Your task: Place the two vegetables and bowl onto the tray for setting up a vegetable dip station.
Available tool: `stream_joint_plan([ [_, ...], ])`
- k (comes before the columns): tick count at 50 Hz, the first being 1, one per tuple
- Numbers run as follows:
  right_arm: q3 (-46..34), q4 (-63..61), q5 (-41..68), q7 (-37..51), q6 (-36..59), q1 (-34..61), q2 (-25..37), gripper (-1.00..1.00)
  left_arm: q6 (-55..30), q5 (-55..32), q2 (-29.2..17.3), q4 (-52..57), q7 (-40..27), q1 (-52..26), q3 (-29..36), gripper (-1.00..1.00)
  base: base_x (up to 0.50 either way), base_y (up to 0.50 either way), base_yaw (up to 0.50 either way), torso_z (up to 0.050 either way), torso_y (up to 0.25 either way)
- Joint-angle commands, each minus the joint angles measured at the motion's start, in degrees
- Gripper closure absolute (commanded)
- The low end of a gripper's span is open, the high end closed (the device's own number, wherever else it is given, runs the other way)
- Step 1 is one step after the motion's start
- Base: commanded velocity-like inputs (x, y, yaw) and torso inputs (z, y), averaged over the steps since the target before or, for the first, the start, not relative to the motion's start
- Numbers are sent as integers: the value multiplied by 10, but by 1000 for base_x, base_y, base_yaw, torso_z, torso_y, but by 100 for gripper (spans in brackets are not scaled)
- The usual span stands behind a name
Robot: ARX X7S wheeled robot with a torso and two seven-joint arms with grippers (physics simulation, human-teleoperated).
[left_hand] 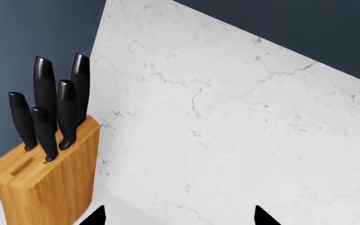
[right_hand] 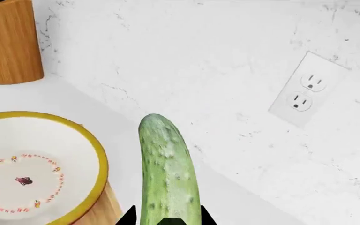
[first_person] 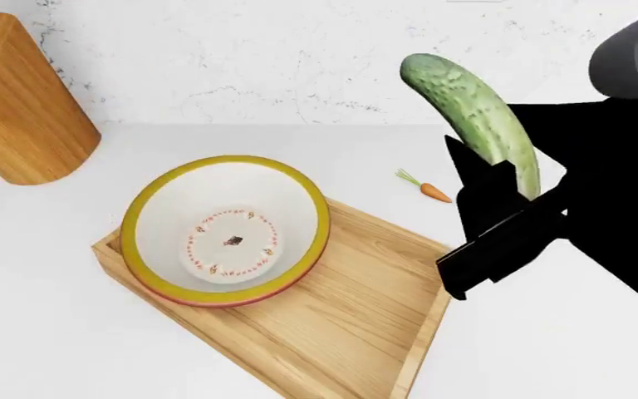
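Note:
The bowl, white inside with a yellow rim, sits on the left part of the wooden tray. My right gripper is shut on the long bumpy green cucumber and holds it in the air over the tray's right edge, its free end pointing up and away. The right wrist view shows the cucumber between the fingers, with the bowl beside it. The small orange carrot lies on the counter beyond the tray. My left gripper is open and empty, facing the marble wall.
A wooden knife block with black-handled knives stands at the back left of the counter; it also shows in the left wrist view. A marble backsplash runs behind, with a wall outlet on it.

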Motion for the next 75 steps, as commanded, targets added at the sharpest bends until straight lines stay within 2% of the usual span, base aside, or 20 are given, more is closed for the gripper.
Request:
stream_joint_plan([
  [1, 0, 0, 43, -13, -61, -46, 12, 100, -6, 5, 1, -4, 5, -6, 1, -100, 0, 0, -3, 0, 0],
  [7, -3, -19, 24, 42, -217, -146, 11, 100, -6, 5, 1, -3, 5, -5, 1, -100, 0, 0, 0, 0, 0],
  [17, -12, -30, -22, 97, -377, -265, -11, 100, -4, 3, 1, -1, 5, -4, 0, -100, 0, 0, 0, 0, 0],
  [28, 1, -84, -58, 170, -523, -325, -74, 100, -4, 4, 1, -2, 7, -2, 2, -100, 0, 0, 0, 0, 1],
  [31, -1, -106, -68, 225, -562, -325, -98, 100, -3, 3, 1, -1, 8, 0, 1, -100, 0, 0, 0, 0, 0],
  [33, -7, -112, -64, 230, -565, -317, -101, 100, -4, 3, 0, -2, 8, -2, 1, -100, 0, 0, 0, 0, 0],
  [39, -148, -155, -69, 238, -689, -210, -77, 100, -3, 4, 2, -1, 8, 0, 2, -100, 0, 0, 0, 2, 0],
  [44, -242, -185, -100, 238, -762, -177, -52, 100, -2, 5, 2, 0, 8, 2, 2, -100, 0, 0, 0, 0, 0],
  [48, -301, -202, -121, 237, -794, -163, -56, 100, -3, 4, 3, 1, 6, 0, 2, -100, 0, 0, 0, 0, 0],
  [52, -312, -204, -132, 238, -794, -173, -68, 100, -4, 5, 3, 1, 6, 1, 3, -100, 0, 0, 0, 0, 0],
  [63, -383, -204, -94, 238, -828, -75, -120, 100, -4, 5, 4, 0, 7, -1, 3, -100, 0, 0, 0, 0, 0],
  [75, -403, -187, -137, 218, -812, -120, -112, 100, -4, 3, 2, 1, 7, 0, 2, -100, 0, 0, 0, 0, 0],
])
